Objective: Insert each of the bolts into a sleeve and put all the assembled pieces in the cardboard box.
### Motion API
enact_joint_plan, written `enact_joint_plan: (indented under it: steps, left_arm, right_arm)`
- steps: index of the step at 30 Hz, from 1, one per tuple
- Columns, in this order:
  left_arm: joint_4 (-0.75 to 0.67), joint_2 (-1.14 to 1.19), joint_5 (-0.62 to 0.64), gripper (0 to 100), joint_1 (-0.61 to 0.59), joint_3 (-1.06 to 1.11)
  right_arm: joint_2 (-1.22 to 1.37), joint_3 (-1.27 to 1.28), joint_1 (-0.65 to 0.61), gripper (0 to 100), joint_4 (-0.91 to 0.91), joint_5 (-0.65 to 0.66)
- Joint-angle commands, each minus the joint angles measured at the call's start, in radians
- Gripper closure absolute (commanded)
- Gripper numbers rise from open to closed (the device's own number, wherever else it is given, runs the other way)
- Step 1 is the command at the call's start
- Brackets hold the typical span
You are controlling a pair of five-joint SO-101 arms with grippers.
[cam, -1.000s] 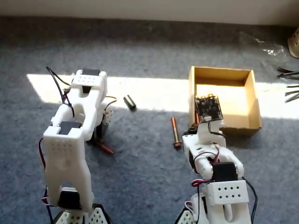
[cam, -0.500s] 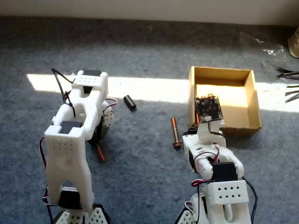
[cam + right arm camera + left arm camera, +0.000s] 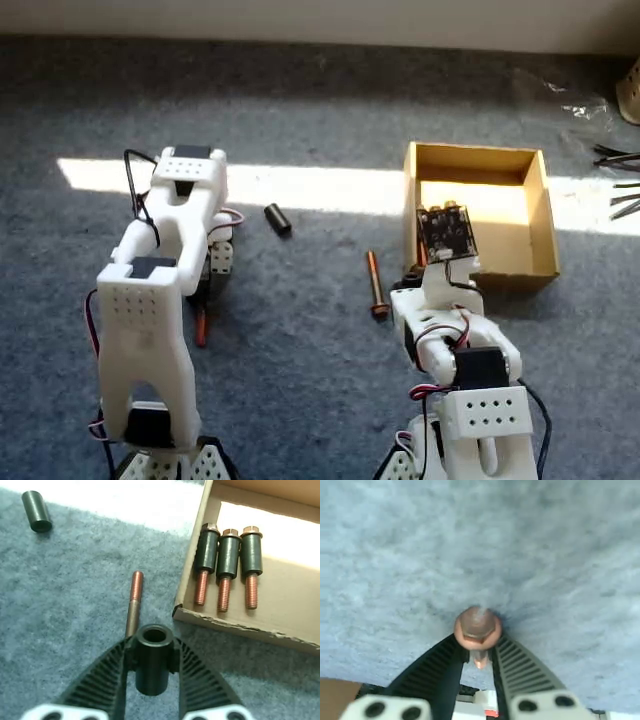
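Note:
My left gripper (image 3: 479, 649) is shut on a copper bolt (image 3: 477, 624), seen head-on above the grey carpet; in the high view that bolt (image 3: 201, 326) hangs below the left arm. My right gripper (image 3: 151, 648) is shut on a black sleeve (image 3: 151, 659), held upright with its bore showing. Just beyond it a loose bolt (image 3: 133, 603) lies on the carpet (image 3: 375, 283). A loose sleeve (image 3: 36, 511) lies farther off (image 3: 277, 219). The cardboard box (image 3: 240, 622) holds three assembled pieces (image 3: 227, 560) side by side.
The box (image 3: 412, 200) sits on the carpet ahead of the right arm. Dark tools (image 3: 620, 180) and clear plastic wrap (image 3: 565, 95) lie at the far right edge. Open carpet lies between the two arms.
The left arm has turned and shifted slightly left, so its held bolt swung from slanting rightward to pointing toward the front. The right arm has stayed still.

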Motion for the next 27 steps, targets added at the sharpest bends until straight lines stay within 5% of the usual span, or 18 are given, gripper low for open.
enact_joint_plan:
  steps: [1,10,27]
  left_arm:
    - [-0.002,0.002,-0.138,93,-0.005,-0.067]
    - [0.0,-0.005,-0.262,94,-0.005,-0.183]
    - [0.003,-0.15,-0.261,93,0.012,-0.119]
  right_arm:
    - [-0.016,-0.005,0.012,99.5,-0.027,0.011]
    - [-0.016,-0.005,0.012,99.5,-0.027,0.011]
    - [-0.016,-0.005,0.008,99.5,-0.027,0.046]
